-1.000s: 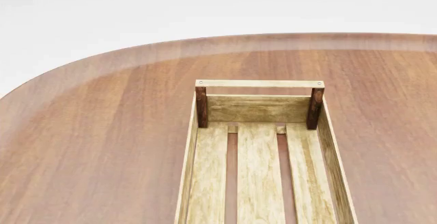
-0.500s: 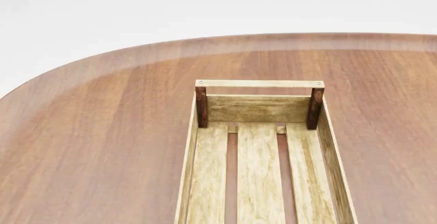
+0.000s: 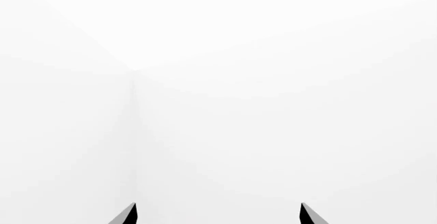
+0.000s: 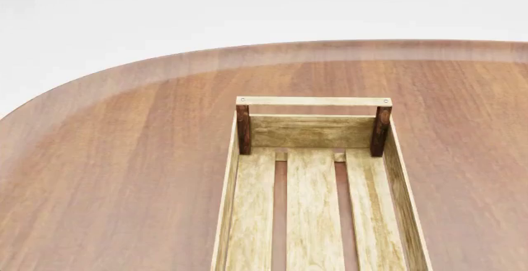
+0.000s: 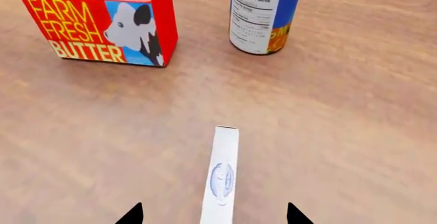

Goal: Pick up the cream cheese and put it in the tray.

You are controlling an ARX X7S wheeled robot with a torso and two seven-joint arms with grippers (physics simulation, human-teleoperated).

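Note:
The cream cheese (image 5: pixel 224 168), a thin white box with a blue oval logo, shows only in the right wrist view, lying on the brown wooden table (image 5: pixel 355 111). My right gripper (image 5: pixel 213 215) is open; its two dark fingertips stand wide apart on either side of the box without touching it. My left gripper (image 3: pixel 217 215) is open too and faces blank white, with nothing between its fingers. The tray (image 4: pixel 313 101), a light wooden slatted crate with dark corner posts, sits empty at the lower middle of the head view. Neither gripper nor the cream cheese appears in the head view.
Beyond the cream cheese in the right wrist view stand a red butter box (image 5: pixel 102 22) with a cow picture and a blue and white can (image 5: pixel 265 14). The rounded table edge (image 4: pixel 123 73) curves along the far left of the head view.

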